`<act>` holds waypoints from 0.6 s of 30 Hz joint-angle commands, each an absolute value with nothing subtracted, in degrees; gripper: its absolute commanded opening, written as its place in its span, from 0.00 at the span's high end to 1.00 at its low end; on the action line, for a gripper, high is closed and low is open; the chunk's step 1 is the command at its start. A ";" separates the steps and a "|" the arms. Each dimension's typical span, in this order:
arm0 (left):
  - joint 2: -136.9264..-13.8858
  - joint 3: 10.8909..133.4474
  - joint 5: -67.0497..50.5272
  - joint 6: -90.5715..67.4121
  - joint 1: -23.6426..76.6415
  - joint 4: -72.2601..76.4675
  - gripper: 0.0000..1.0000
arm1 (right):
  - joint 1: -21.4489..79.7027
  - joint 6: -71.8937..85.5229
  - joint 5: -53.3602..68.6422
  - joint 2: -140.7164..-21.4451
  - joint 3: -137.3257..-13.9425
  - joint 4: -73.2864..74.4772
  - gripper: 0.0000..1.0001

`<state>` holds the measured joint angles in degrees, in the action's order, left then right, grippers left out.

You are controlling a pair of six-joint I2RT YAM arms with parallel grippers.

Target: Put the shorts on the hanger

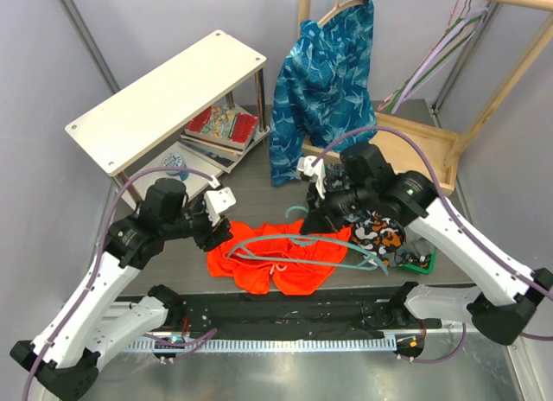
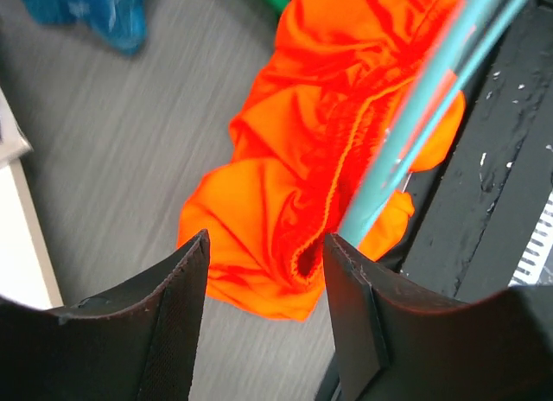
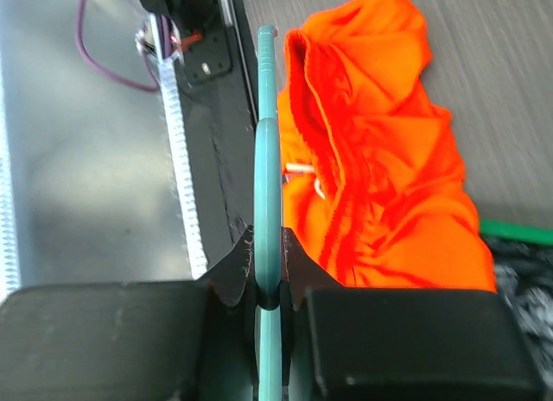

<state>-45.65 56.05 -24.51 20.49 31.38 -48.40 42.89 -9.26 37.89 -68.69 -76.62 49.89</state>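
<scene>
At the far edge of the shorts (image 1: 275,267), the right tool (image 3: 270,276) is pinched tight on the hanger (image 3: 266,159). Its fingers close on the thin teal plastic, which shows edge-on in the wrist view and runs away from the grip along the shorts' waistband side. That grip looks meant to steady the hanger and keep it lined up with the cloth while the other arm works.

At the shorts' left end, the left tool (image 2: 263,245) stands roughly half open with nothing between its fingers. The ruffled waistband lies under the gap, and the hanger's bars pass just beside one finger. A half-open stance suits taking a pinch of elastic, so the step in hand is probably a regrasp of the waistband, to draw it over the hanger's end.

From above, the hanger lies across the shorts, its arms reaching past them on the right. Whether any part is threaded inside the waistband I cannot tell. The shorts lie crumpled on the table (image 1: 251,172), so the task looks well short of done.

Beyond the shorts' far side hangs a blue garment (image 1: 324,81). Dark clothes (image 1: 380,230) lie just to their right, close enough to be caught up if the hanger swings that way.
</scene>
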 commanded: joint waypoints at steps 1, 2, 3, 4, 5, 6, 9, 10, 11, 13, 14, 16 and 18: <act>-51.40 57.92 -22.06 17.66 29.36 -52.28 0.45 | 42.80 -15.73 32.70 -63.64 -75.41 57.03 0.99; -54.11 58.09 -21.97 18.10 29.36 -53.16 0.46 | 42.89 -16.52 31.65 -62.94 -75.15 57.56 0.99; -55.62 58.18 -21.71 18.98 29.36 -53.96 0.47 | 42.89 -17.22 31.12 -61.97 -75.32 58.70 0.99; -58.07 58.18 -21.53 20.03 29.36 -55.36 0.48 | 42.89 -18.62 30.68 -61.61 -75.32 59.06 0.99; -59.23 58.10 -21.36 20.56 29.36 -55.89 0.49 | 42.89 -19.15 29.98 -61.26 -75.24 59.50 0.99; -60.02 57.83 -21.88 20.74 29.36 -56.42 0.49 | 42.89 -19.68 29.01 -60.74 -75.15 59.59 0.99; -62.31 57.39 -22.94 21.36 29.79 -56.95 0.51 | 42.80 -21.26 27.08 -60.21 -74.09 57.93 0.99; -62.84 57.04 -21.98 21.36 30.23 -56.69 0.52 | 42.89 -21.97 26.81 -60.47 -74.00 57.40 0.99; -63.19 56.87 -21.19 21.36 30.76 -56.43 0.52 | 42.89 -22.41 26.72 -60.73 -74.18 57.22 0.99; -64.42 56.34 -19.61 21.18 31.38 -56.08 0.52 | 42.98 -22.94 26.54 -62.04 -74.62 56.69 0.99; -64.95 56.25 -19.51 21.18 31.46 -56.34 0.53 | 42.98 -23.81 26.89 -62.49 -75.05 56.78 0.99; -66.35 55.73 -19.60 21.09 31.46 -56.51 0.54 | 42.98 -24.17 27.51 -63.10 -75.15 56.95 0.99; -66.88 54.76 -19.86 21.44 31.73 -56.34 0.54 | 43.07 -24.96 27.68 -63.37 -74.88 57.13 0.99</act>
